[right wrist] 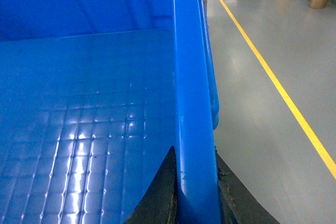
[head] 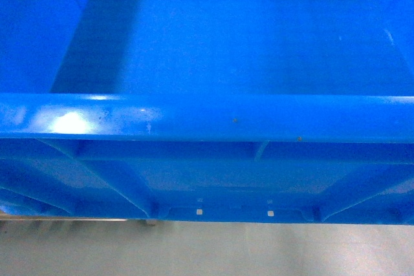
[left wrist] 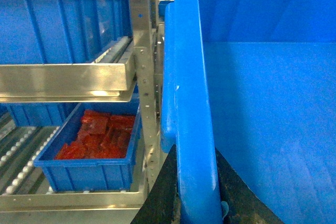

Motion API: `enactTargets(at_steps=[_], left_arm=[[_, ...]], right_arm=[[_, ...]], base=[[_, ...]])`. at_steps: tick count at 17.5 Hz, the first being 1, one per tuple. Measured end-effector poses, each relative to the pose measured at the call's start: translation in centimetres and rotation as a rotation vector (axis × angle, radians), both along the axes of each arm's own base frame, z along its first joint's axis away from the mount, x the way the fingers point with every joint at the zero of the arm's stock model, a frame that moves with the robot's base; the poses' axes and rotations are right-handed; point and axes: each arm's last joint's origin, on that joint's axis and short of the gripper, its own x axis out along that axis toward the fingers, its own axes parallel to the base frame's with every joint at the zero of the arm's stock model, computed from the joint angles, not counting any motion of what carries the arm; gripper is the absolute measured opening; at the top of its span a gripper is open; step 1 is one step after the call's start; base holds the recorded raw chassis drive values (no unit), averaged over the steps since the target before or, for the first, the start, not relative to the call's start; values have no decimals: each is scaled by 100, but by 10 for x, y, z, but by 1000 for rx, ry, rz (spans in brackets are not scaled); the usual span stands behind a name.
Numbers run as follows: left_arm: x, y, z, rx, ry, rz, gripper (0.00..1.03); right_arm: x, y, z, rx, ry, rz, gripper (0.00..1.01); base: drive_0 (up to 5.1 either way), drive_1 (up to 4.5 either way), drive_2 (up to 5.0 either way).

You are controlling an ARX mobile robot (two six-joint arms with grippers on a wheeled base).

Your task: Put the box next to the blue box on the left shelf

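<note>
The box (head: 213, 43), a large bright-blue crate with a thick rim, fills the head view, its smooth floor bare. My left gripper (left wrist: 197, 203) is shut on the box's left rim (left wrist: 189, 103), one black finger (left wrist: 160, 192) on each side of it. My right gripper (right wrist: 197, 198) is shut on the right rim (right wrist: 191, 103) in the same way. Left of the held box, the left shelf shows a stainless front rail (left wrist: 63, 80) and white rollers (left wrist: 113, 51). A ribbed blue box (left wrist: 58, 24) stands on that shelf. Neither gripper shows in the head view.
A perforated steel upright (left wrist: 142, 51) stands close beside the box's left rim. Below the shelf, a smaller blue bin (left wrist: 89, 174) holds red parts on a lower roller level. On the right lies grey floor (right wrist: 262, 103) with a yellow line (right wrist: 278, 87).
</note>
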Motion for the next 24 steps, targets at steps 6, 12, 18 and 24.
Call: enactTargets(at_steps=[6,12,18,24], left_arm=[[0,0,0,0,1,0,8],[0,0,0,-1,-1,0,8],[0,0,0,-1,-1,0,8],[0,0,0,0,1,0,8]], right_arm=[[0,0,0,1,-4,2,10],[0,0,0,1,-3,0,10],[-1,0,1,1,-4,1,10],[-1,0,1,1,-3,2,10]], base=[[-457,54,403],[-484,123,349],[-489,136,340],[-501,221,255]])
